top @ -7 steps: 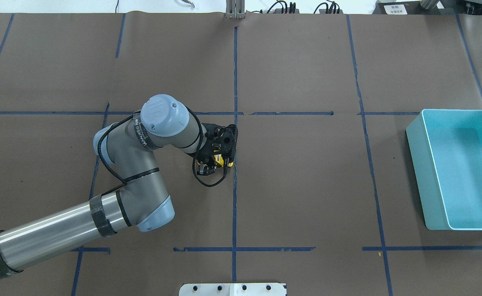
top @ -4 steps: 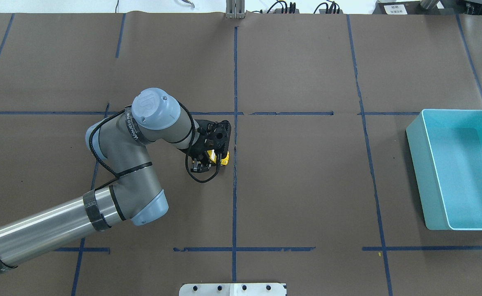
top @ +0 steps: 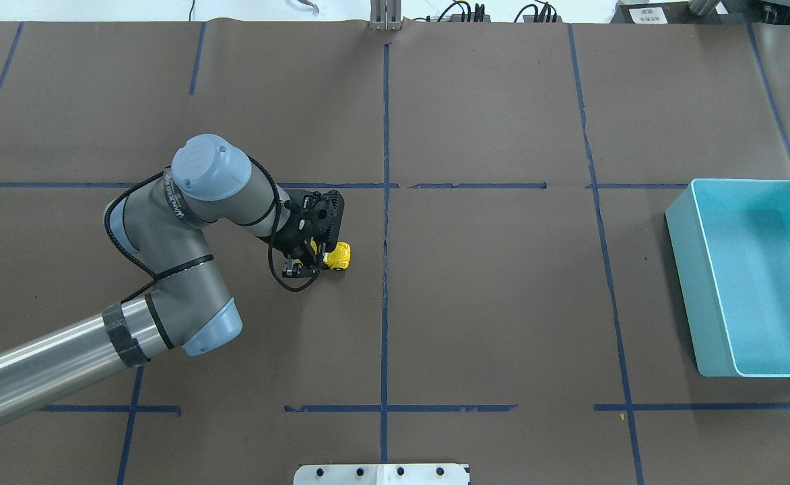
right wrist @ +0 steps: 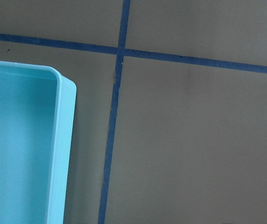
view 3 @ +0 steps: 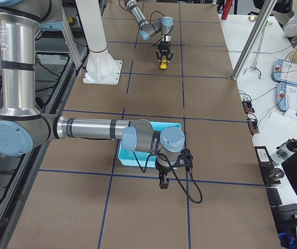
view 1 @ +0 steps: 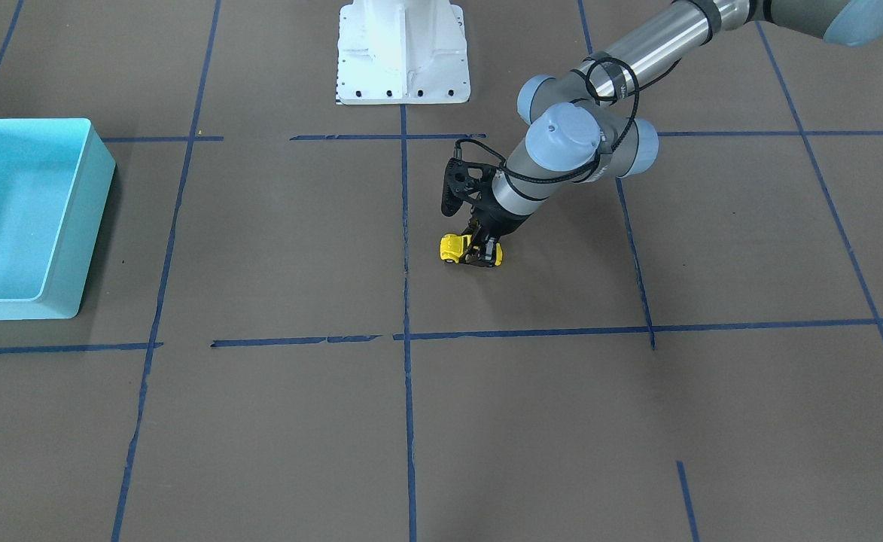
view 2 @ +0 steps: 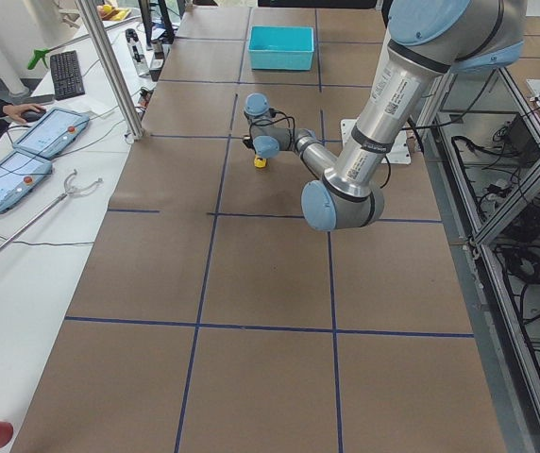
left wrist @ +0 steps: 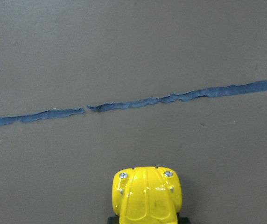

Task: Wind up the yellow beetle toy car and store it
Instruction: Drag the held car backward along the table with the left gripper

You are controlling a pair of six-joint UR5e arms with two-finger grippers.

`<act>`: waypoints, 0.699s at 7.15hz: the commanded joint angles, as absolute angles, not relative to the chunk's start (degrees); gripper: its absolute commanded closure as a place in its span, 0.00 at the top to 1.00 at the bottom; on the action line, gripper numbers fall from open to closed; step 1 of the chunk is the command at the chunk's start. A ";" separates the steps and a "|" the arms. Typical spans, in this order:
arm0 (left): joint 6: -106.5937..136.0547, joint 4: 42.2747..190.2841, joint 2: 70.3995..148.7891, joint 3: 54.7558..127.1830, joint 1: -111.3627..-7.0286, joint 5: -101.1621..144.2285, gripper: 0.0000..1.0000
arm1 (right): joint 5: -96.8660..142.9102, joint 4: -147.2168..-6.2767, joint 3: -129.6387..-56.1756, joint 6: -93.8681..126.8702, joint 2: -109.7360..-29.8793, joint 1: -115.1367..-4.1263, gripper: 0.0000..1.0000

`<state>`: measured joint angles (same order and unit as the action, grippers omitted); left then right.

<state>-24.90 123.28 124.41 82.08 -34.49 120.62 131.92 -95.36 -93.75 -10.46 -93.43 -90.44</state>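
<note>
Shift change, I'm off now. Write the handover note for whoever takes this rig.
Left gripper: jaws shut on the rear of the yellow beetle toy car, which sits low on the table, in the robot's left half.
Right gripper: hangs beside the light blue bin; it is open.
Done: car grasped. No car in the bin.
Left: wind it up if it is not yet wound, then release it on the table to roll toward the bin side, and store it in the bin after that.
</note>
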 commanded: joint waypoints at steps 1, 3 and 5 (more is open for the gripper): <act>-24.96 124.71 121.83 83.22 -35.68 122.52 0.00 | 131.92 -95.36 -93.78 -10.46 -93.43 -90.44 1.00; -25.05 127.00 118.76 84.63 -36.12 122.52 0.00 | 131.92 -95.36 -93.78 -10.46 -93.43 -90.44 1.00; -25.05 129.10 115.50 86.39 -36.38 122.52 0.00 | 131.84 -95.36 -93.78 -10.46 -93.43 -90.44 1.00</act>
<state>-25.04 127.87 117.40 85.46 -36.15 122.51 131.91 -95.36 -93.76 -10.46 -93.43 -90.44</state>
